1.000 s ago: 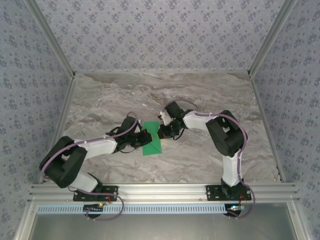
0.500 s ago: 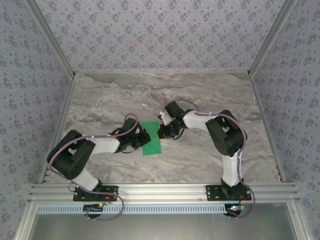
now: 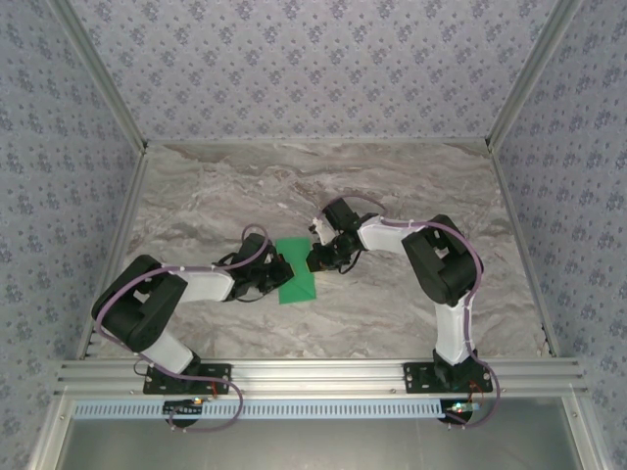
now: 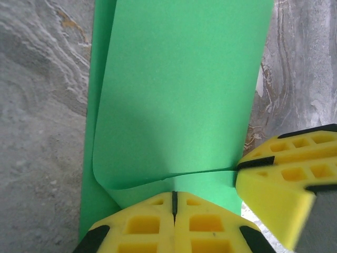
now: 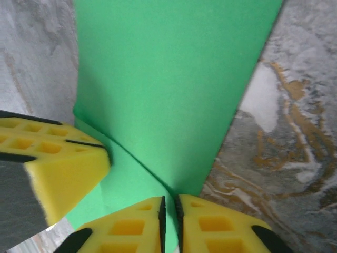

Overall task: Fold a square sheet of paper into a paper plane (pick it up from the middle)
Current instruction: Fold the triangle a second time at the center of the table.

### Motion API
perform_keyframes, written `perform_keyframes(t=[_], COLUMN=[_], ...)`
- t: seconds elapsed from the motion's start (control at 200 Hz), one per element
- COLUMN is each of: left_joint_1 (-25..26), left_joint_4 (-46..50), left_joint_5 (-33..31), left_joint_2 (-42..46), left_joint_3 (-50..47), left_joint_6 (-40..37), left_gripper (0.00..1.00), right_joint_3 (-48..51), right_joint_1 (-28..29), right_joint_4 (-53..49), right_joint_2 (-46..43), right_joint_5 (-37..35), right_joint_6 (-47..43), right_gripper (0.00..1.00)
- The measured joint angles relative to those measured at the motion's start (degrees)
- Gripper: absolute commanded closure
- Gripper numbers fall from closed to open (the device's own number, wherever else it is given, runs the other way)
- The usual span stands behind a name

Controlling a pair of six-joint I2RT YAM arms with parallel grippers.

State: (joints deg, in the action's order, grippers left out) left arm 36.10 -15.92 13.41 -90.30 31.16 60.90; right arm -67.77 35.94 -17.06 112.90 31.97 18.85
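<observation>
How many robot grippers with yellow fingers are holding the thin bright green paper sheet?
1. The left gripper with yellow fingers pinches the left edge of the thin bright green paper sheet; the right gripper is at its right edge, not holding it. I see no other.

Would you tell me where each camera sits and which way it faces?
Top external: above, behind the bases, looking down at the table; both arms, left tool and right tool beside the green sheet.
Left wrist: on that wrist, facing along its shut tool onto the sheet.
Right wrist: likewise, over the right tool.
Wrist views share the sheet and both tools.
</observation>
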Motion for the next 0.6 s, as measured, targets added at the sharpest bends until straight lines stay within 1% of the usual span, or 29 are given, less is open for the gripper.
perform_keyframes(t=[0.08, 0.155, 0.22, 0.305, 0.36, 0.415, 0.515, 0.6], left_joint_1=[0.0, 0.0, 0.0, 0.0, 0.0, 0.0, 0.0, 0.0], left_joint_4=[-0.1, -0.2, -0.2, -0.6, -0.6, -0.6, -0.6, -0.6], left_joint_5=[0.0, 0.0, 0.0, 0.0, 0.0, 0.0, 0.0, 0.0], left_joint_2=[-0.1, -0.2, -0.2, -0.2, -0.2, -0.2, -0.2, -0.2], left_joint_3=[0.0, 0.0, 0.0, -0.2, -0.2, -0.3, -0.3, -0.3], left_joint_6=[0.3, 0.3, 0.3, 0.5, 0.7, 0.7, 0.7, 0.7], left_gripper=[0.97, 0.97, 0.98, 0.98, 0.98, 0.98, 0.99, 1.0], right_joint_3=[1.4, 3.8, 5.5, 6.9, 7.2, 7.3, 7.3, 7.1], right_joint_1=[-0.2, -0.2, 0.5, 3.1, 5.6, 8.1, 11.4, 12.0], right_joint_4=[-0.3, -0.8, -1.2, -1.1, -1.0, -1.0, -0.4, 0.0], right_joint_2=[-2.8, -7.3, -11.2, -14.1, -14.4, -13.9, -12.2, -10.0], right_joint_5=[-2.3, -5.1, -7.6, -10.1, -10.7, -11.5, -11.7, -11.8], right_joint_6=[0.8, 1.6, 2.3, 3.9, 4.5, 5.5, 6.8, 7.5], right_gripper=[0.74, 0.75, 0.81, 0.92, 0.97, 1.0, 1.0, 1.0])
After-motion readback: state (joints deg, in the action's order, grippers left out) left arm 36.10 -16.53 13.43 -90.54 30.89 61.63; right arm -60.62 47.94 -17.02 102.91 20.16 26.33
